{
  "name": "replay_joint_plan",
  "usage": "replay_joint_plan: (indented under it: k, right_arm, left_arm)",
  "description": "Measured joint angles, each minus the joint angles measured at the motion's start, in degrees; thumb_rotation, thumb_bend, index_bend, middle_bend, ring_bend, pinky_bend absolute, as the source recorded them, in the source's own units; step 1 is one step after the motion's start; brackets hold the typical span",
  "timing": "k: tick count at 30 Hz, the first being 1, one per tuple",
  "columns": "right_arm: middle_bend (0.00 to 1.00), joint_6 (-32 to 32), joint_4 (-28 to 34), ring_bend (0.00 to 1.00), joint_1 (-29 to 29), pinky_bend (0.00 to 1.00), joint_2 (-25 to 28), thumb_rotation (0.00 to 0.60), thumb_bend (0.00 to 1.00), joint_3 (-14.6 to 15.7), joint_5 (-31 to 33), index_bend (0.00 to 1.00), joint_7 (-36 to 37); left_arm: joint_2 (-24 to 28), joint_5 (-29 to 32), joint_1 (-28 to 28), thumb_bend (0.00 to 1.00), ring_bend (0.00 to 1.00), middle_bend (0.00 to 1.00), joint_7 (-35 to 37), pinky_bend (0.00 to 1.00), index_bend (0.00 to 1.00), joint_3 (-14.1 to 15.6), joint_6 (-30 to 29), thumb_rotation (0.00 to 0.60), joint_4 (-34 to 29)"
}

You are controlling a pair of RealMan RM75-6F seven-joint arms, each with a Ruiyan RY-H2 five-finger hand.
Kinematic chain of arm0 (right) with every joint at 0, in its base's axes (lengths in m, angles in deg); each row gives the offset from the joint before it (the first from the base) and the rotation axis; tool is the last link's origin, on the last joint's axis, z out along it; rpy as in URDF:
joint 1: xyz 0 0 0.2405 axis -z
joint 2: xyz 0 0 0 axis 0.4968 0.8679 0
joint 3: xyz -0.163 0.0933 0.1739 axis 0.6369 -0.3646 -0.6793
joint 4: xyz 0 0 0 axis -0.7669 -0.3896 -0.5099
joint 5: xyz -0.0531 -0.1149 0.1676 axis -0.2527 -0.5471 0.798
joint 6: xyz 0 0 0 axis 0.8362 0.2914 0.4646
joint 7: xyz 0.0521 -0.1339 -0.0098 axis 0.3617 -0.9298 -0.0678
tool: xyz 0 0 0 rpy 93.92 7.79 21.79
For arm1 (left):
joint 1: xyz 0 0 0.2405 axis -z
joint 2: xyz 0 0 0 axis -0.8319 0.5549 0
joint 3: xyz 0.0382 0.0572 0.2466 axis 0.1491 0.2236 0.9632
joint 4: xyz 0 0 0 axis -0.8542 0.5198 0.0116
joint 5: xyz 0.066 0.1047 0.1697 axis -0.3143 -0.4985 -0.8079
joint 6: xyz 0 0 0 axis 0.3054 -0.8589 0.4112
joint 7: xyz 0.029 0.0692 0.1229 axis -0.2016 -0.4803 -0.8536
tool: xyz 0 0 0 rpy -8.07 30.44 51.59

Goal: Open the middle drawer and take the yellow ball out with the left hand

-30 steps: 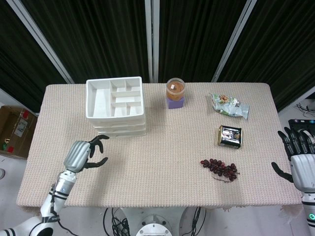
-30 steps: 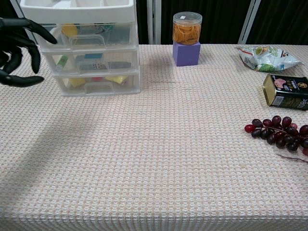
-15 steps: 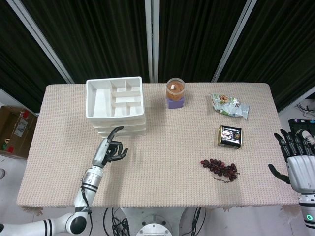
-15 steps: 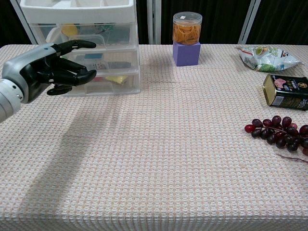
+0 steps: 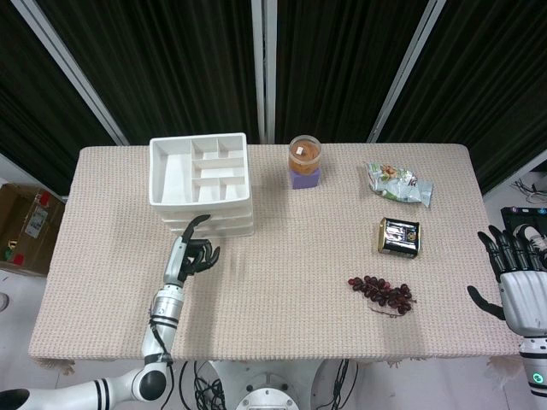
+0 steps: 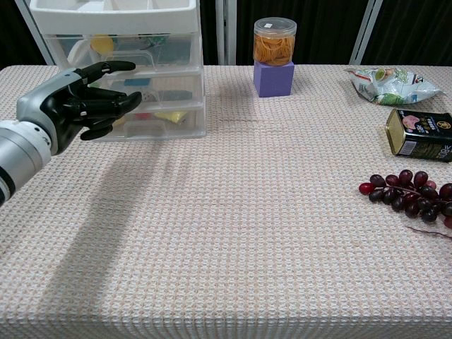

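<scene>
The white drawer unit (image 5: pixel 202 184) stands at the table's back left, its three clear drawers all closed. In the chest view the middle drawer (image 6: pixel 159 87) shows small blue and white items through its front. A round yellow thing (image 6: pixel 102 44) shows behind the top drawer's front; I cannot make out a yellow ball in the middle one. My left hand (image 6: pixel 81 106) hovers just before the drawer fronts at middle-drawer height, fingers apart and part curled, holding nothing; it hides the drawers' left ends. From the head view it (image 5: pixel 190 254) sits right before the unit. My right hand (image 5: pixel 517 282) hangs open beyond the table's right edge.
An orange-filled jar on a purple block (image 6: pixel 274 60) stands at the back centre. A snack bag (image 6: pixel 385 82), a dark tin (image 6: pixel 420 135) and a bunch of dark grapes (image 6: pixel 409 194) lie on the right. A cardboard box (image 5: pixel 26 226) sits on the floor to the left.
My left hand swung in from the table's left side to the front of the drawers, turning its fingers toward them. The right hand barely shifted. The drawers stay closed.
</scene>
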Motion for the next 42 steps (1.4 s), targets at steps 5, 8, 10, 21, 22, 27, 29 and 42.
replay_joint_plan:
  k: [5,8,10,21,22,27,29,42]
  right_arm:
    - [0.00,-0.1,-0.1,0.00,0.1,0.00,-0.1,0.600,0.15,0.0,0.4,0.00,0.0]
    - [0.00,0.0,-0.1,0.00,0.2,0.00,0.0,0.600,0.15,0.0,0.6,0.00,0.0]
    - [0.00,0.1,-0.1,0.00,0.3,0.00,0.0,0.600,0.15,-0.1,0.7,0.00,0.1]
    - [0.00,-0.2,0.1,0.00,0.3,0.00,-0.1,0.600,0.16,-0.1,1.2,0.00,-0.3]
    - [0.00,-0.2,0.2,0.00,0.4,0.00,-0.1,0.600,0.16,-0.1,1.2,0.00,-0.4]
    - [0.00,-0.4,0.5,0.00,0.3,0.00,-0.1,0.600,0.16,-0.2,1.3,0.00,-0.8]
    - [0.00,-0.5,0.7,0.00,0.2,0.00,-0.1,0.600,0.16,-0.2,1.3,0.00,-1.0]
    - [0.00,-0.5,1.5,0.00,0.3,0.00,-0.2,0.600,0.16,0.1,0.7,0.00,-2.1]
  left_arm:
    - [-1.0,-0.8,0.5,0.37,0.93,0.80,3.1,1.00,0.15,-1.0,0.7,0.600,1.4]
    - [-1.4,-0.6,1.0,0.37,0.93,0.80,4.8,1.00,0.16,-1.8,1.9,0.600,2.0]
    - [-1.6,-0.5,1.3,0.37,0.93,0.80,5.8,1.00,0.18,-2.2,2.4,0.600,2.4]
    - [-3.2,-0.3,2.3,0.38,0.93,0.81,15.3,1.00,0.36,-4.8,5.2,0.600,5.6]
    - [-3.2,0.0,2.3,0.38,0.93,0.81,15.9,1.00,0.38,-5.1,5.6,0.600,5.7]
    - [-2.9,0.5,2.1,0.38,0.93,0.82,17.7,1.00,0.49,-5.4,6.5,0.600,6.0]
    - [-2.7,0.1,1.7,0.39,0.93,0.82,18.2,1.00,0.52,-5.0,6.4,0.600,5.8]
    - [-1.1,-4.0,-2.0,0.39,0.93,0.82,21.3,1.00,0.58,-0.3,3.8,0.600,3.1]
